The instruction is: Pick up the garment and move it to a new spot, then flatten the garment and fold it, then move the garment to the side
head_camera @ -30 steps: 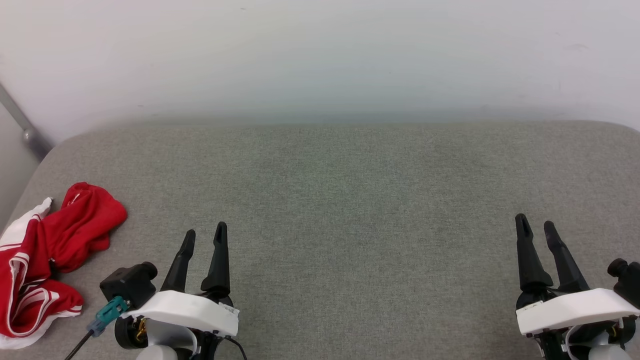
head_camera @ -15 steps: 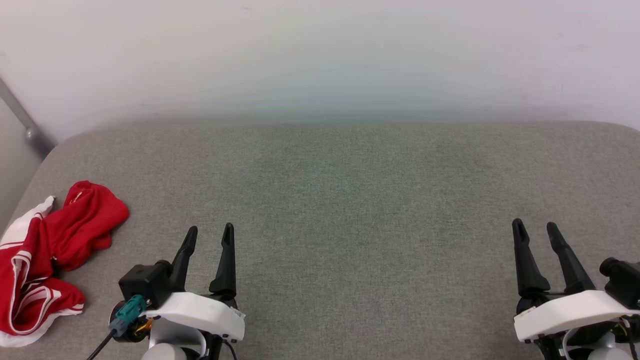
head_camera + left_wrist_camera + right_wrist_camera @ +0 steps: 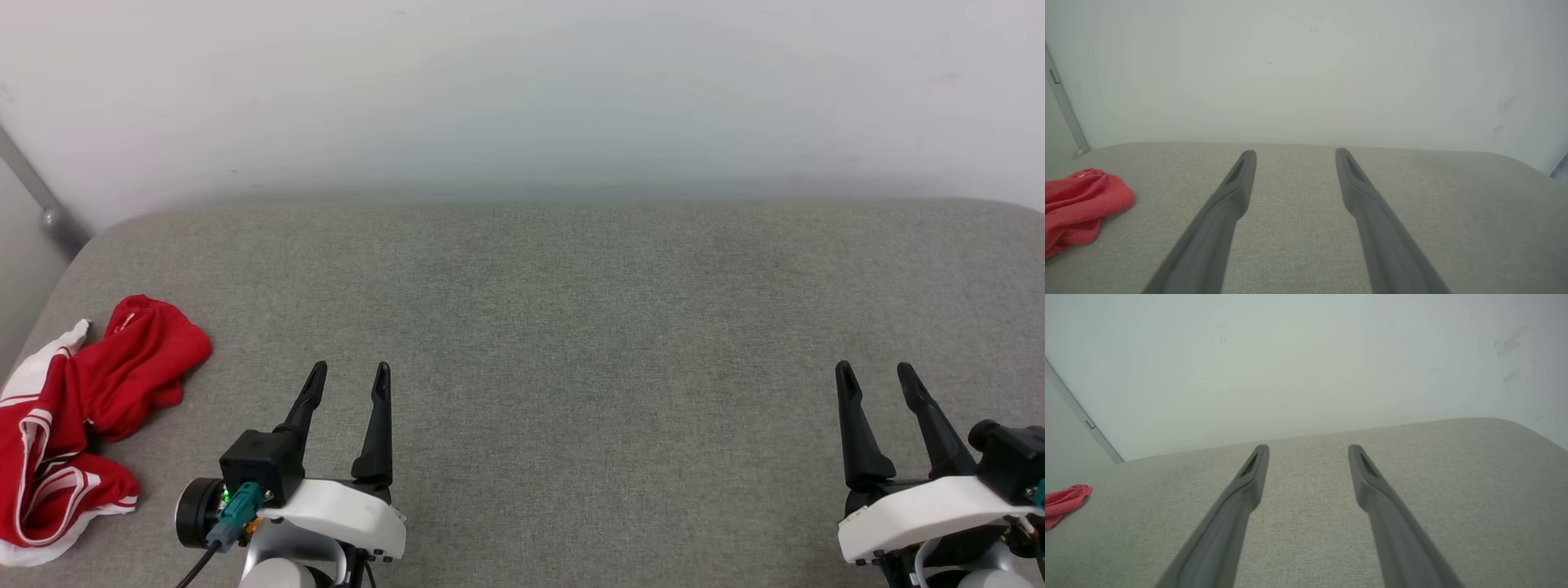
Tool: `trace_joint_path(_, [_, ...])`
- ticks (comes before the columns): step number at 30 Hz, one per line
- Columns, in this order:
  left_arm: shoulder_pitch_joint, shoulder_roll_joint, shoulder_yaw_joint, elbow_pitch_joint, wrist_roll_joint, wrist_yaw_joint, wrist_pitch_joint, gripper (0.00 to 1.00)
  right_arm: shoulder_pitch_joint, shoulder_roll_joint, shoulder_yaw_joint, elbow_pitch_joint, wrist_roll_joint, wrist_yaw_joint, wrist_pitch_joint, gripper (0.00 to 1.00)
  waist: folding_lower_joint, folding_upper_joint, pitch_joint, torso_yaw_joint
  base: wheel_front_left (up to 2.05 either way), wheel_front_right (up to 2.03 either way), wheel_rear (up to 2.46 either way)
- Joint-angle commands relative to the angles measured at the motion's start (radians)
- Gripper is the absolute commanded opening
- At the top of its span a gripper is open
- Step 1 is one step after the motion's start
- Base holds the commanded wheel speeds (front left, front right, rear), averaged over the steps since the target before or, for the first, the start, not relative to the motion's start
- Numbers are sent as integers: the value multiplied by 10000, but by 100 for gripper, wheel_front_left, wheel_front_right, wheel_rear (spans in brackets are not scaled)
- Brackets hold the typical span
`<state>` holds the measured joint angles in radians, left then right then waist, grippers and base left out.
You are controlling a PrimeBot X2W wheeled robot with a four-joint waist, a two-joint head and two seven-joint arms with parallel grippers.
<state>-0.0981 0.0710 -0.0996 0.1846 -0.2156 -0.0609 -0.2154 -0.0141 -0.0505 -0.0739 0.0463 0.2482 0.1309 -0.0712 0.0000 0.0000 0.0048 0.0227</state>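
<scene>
A red garment (image 3: 77,408) lies crumpled in a heap at the left edge of a grey fabric-covered surface (image 3: 571,327), near its rounded back corner. White cloth and red-and-white striped trim show among the bunched red folds, and a rounded red lump rises at the end farthest from the robot. The left gripper (image 3: 349,369) is near the heap but clear of the cloth, its two dark fingers spread apart and holding nothing. The right gripper (image 3: 875,369), well apart on the opposite side, is likewise wide open and empty. A pale wall (image 3: 522,98) stands behind.
</scene>
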Motion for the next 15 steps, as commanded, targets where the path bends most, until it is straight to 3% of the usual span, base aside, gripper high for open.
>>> trace_joint_path(1, [-139, 54, -42, -27, 217, 44, -84, 100, 63, 1, -16, -101, -204, -2, -41, 100, 0, 0, -1, 4, 0, 0, 0])
trace_joint_path(15, [-162, 10, -76, 112, 1008, 118, -352, 100, 132, 3, -23, -192, -1171, -3, -159, 100, 0, 0, 59, 44, 0, 0, 0])
